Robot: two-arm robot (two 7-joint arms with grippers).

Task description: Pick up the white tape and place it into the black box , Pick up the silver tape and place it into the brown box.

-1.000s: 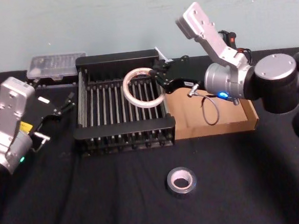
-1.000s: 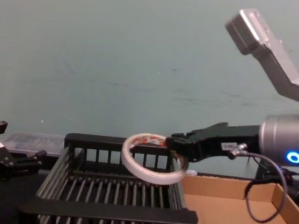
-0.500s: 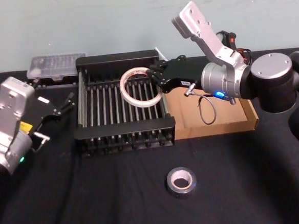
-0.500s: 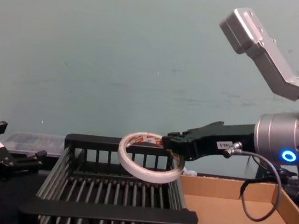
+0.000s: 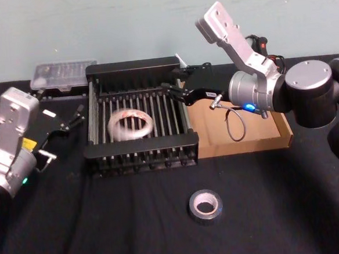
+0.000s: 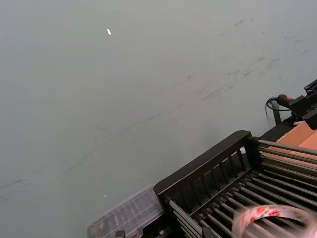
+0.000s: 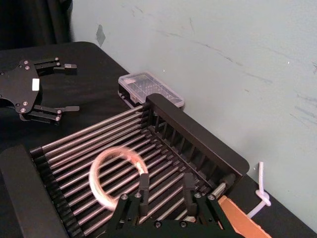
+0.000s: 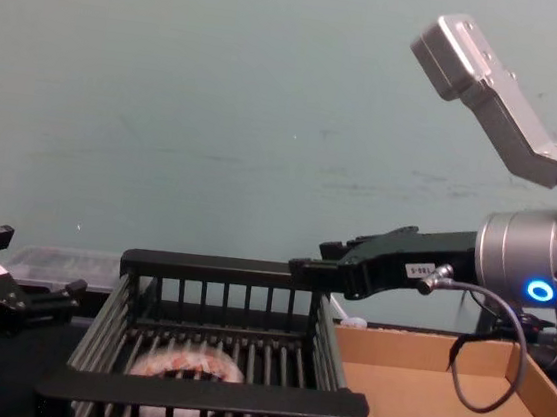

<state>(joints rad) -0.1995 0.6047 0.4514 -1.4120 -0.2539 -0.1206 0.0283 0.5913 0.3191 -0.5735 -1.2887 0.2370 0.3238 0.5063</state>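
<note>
The white tape (image 5: pixel 130 124) lies blurred on the slatted floor of the black box (image 5: pixel 139 146), left of its middle; it also shows in the right wrist view (image 7: pixel 118 174) and the chest view (image 8: pixel 187 369). My right gripper (image 5: pixel 171 91) hangs open over the box's right rear part, nothing between its fingers (image 7: pixel 143 178). The silver tape (image 5: pixel 205 206) rests flat on the black cloth in front of the boxes. The brown box (image 5: pixel 263 141) sits against the black box's right side. My left gripper (image 5: pixel 75 116) stays parked, open, left of the black box.
A clear plastic case (image 5: pixel 61 73) stands behind the black box's left rear corner. A thin cable loop (image 5: pixel 234 125) from the right arm hangs over the brown box. Bare black cloth lies around the silver tape. A wall closes off the back.
The right gripper opened and let go of the white tape, which dropped from the air onto the black box's floor, to the left. The left arm has not moved.
</note>
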